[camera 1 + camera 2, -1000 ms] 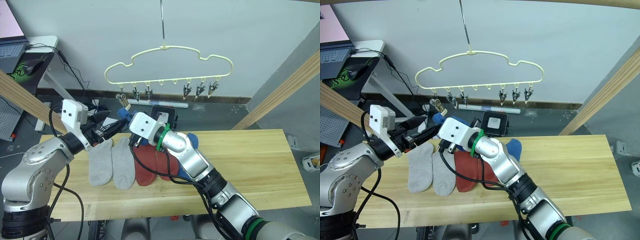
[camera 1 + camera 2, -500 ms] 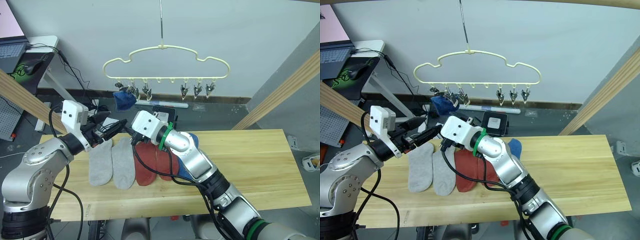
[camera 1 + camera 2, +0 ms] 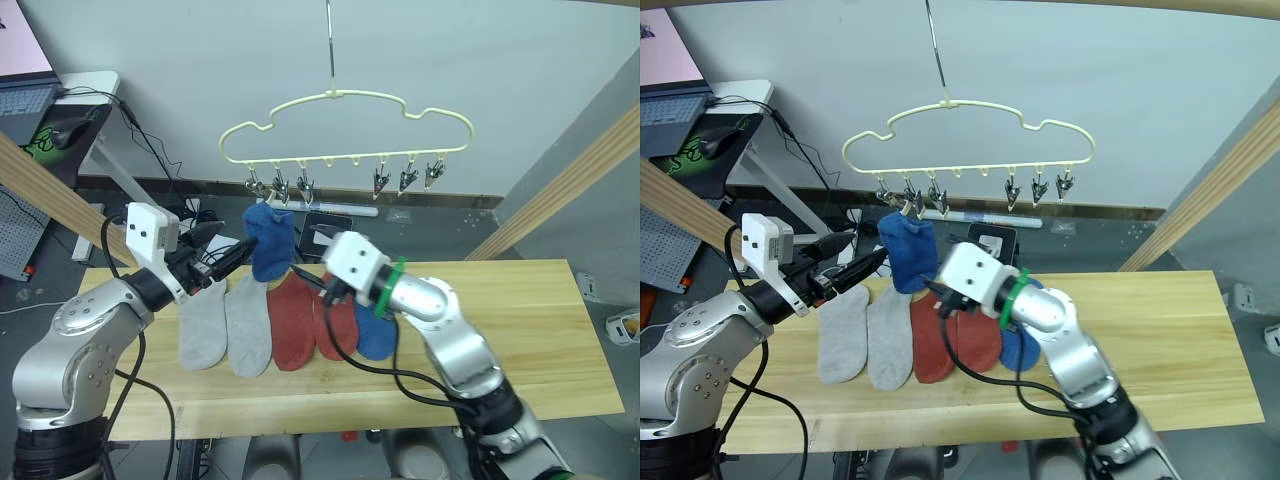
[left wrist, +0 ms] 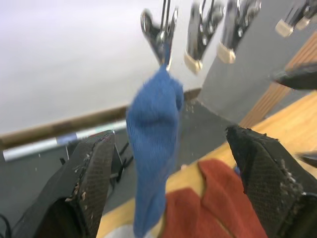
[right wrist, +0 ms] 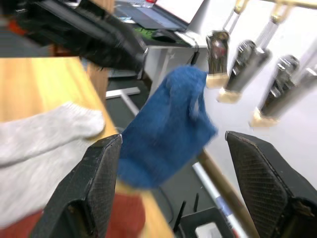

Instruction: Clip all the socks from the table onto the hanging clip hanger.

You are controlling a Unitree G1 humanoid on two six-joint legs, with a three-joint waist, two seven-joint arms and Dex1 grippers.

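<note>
I see one blue sock [image 3: 270,240] hanging from the leftmost clip of the clip hanger [image 3: 345,135]. Five socks lie on the table [image 3: 520,330]. Left gripper [image 4: 168,198] and right gripper [image 5: 171,198] both spread, holding nothing.

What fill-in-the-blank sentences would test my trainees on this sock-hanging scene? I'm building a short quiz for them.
1. The sock hanging from the clip hanger is ____ in colour.
2. The number of socks lying on the table is ____.
3. The two socks on the table nearest the left gripper are light ____.
4. The fingers of the right gripper stand ____, holding nothing.

Missing words: blue; five; grey; open
</note>
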